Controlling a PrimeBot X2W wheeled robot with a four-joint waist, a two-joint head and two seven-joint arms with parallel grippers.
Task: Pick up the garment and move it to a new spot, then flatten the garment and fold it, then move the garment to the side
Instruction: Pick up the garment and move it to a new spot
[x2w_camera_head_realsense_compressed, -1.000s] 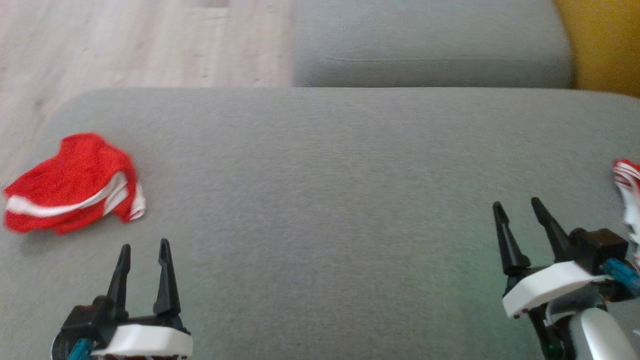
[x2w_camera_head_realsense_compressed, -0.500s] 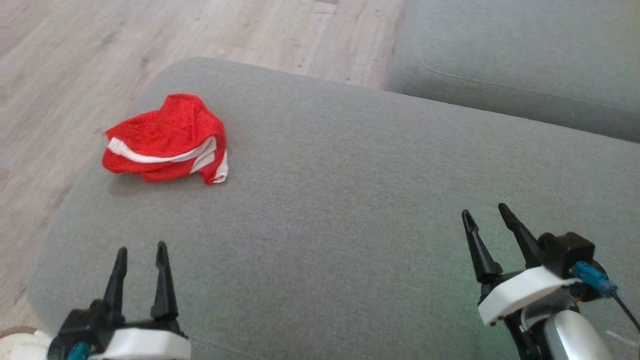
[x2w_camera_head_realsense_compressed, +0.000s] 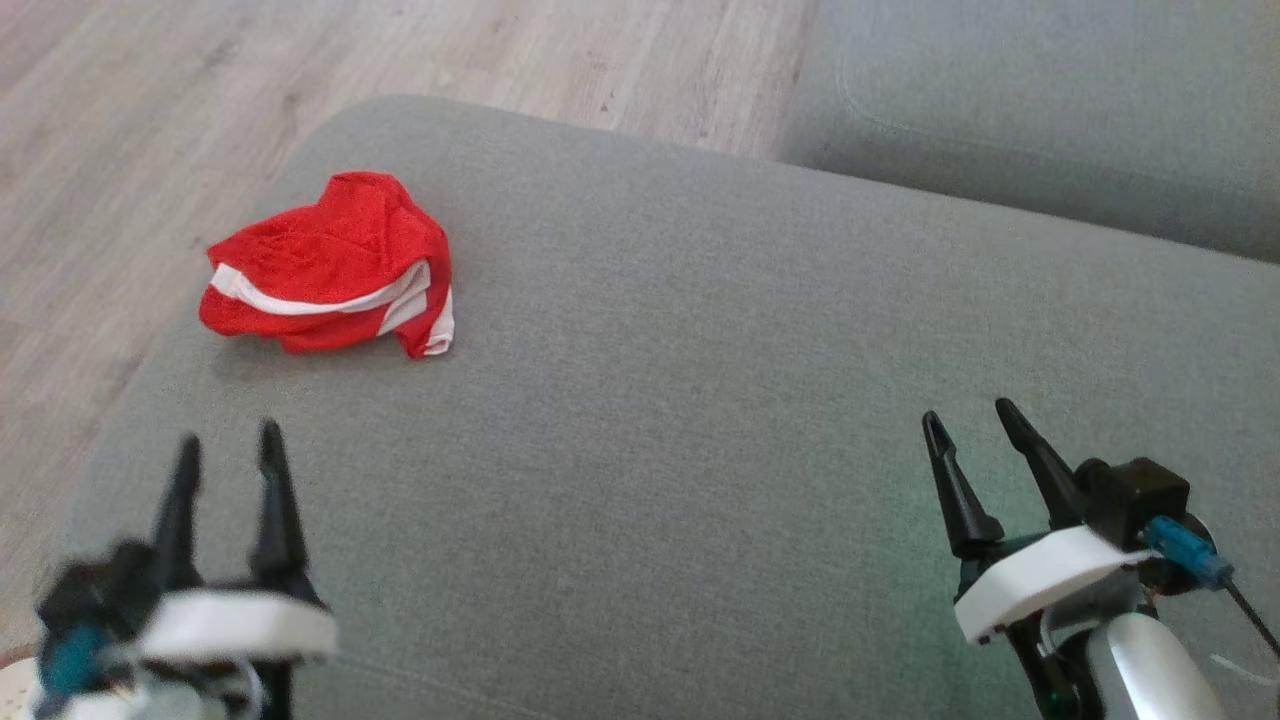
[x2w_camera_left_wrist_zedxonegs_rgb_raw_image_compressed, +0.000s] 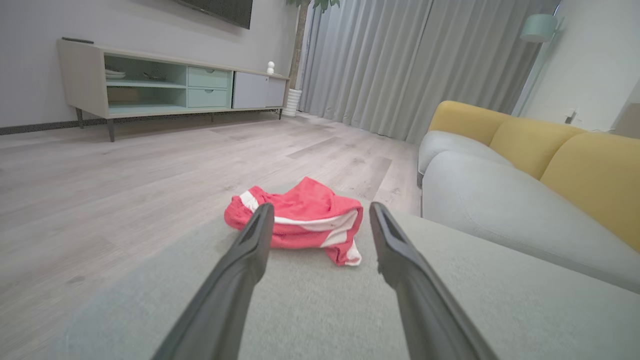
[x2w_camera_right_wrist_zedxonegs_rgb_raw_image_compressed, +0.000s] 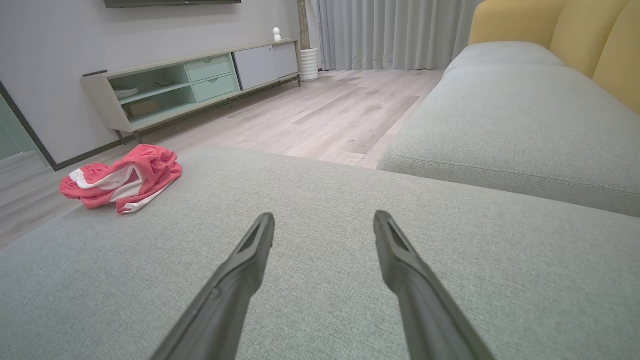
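Under the left claw (x2w_camera_head_realsense_compressed: 228, 433) and the right claw (x2w_camera_head_realsense_compressed: 968, 412) spreads a broad grey cushion (x2w_camera_head_realsense_compressed: 700, 400), the biggest thing in sight. Beyond the left claw, past the cushion's rounded edge, runs a pale wooden floor (x2w_camera_head_realsense_compressed: 150, 150). Ahead of the right claw, across a narrow gap, lies a second grey sofa seat (x2w_camera_head_realsense_compressed: 1050, 120) with yellow backrests (x2w_camera_left_wrist_zedxonegs_rgb_raw_image_compressed: 575, 165) behind it. Far ahead of the left claw a long low cabinet (x2w_camera_left_wrist_zedxonegs_rgb_raw_image_compressed: 150, 85) stands against the wall, with grey curtains (x2w_camera_left_wrist_zedxonegs_rgb_raw_image_compressed: 400, 65) to its right. The garment (x2w_camera_head_realsense_compressed: 325, 270), red with white stripes, lies crumpled on the cushion near its far left corner. It is straight ahead of the left claw but apart from it, and well off to the left of the right claw. The left claw, blurred in the head view, hovers over the cushion with its two dark fingers spread and nothing between them. The right claw likewise stands open and empty above the cushion.
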